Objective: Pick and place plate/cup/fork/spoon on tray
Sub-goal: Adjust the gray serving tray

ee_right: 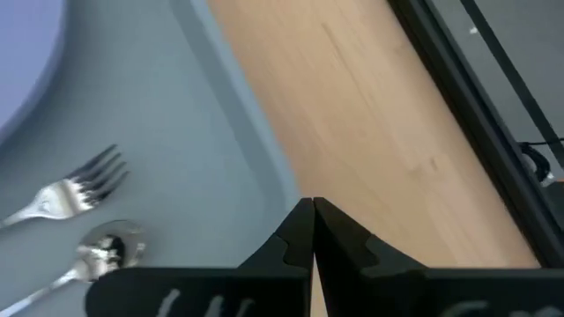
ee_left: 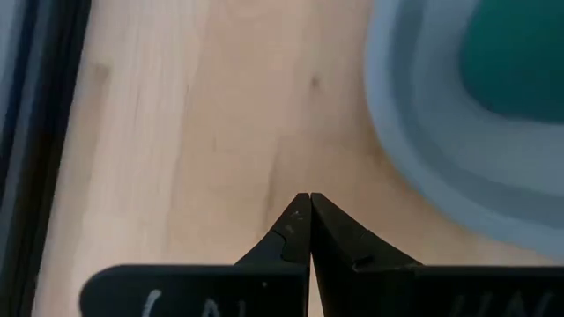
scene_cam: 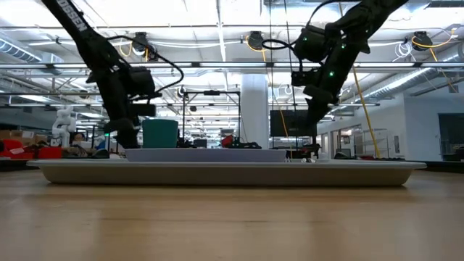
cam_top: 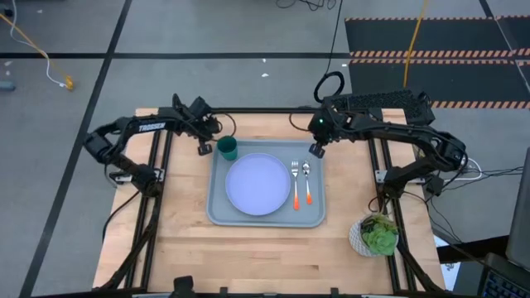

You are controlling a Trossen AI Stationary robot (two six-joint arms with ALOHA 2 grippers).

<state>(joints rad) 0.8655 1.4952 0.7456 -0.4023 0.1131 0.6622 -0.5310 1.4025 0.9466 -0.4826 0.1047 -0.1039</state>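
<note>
The grey-blue tray (cam_top: 218, 211) lies at the table's middle. On it lie the pale lavender plate (cam_top: 257, 185), the dark green cup (cam_top: 228, 149) at its far left corner, and the orange-handled fork (cam_top: 295, 184) and spoon (cam_top: 307, 182) side by side at its right. My left gripper (cam_top: 204, 149) is shut and empty, just left of the cup, off the tray's far left corner. My right gripper (cam_top: 316, 150) is shut and empty over the tray's far right corner. The fork's tines (ee_right: 79, 187) and the spoon's bowl (ee_right: 112, 245) show in the right wrist view.
A small white bowl of green leafy stuff (cam_top: 377, 235) stands near the table's right edge. Bare wood lies in front of the tray (cam_top: 248, 257) and at its left. Black frame rails run along the table's sides.
</note>
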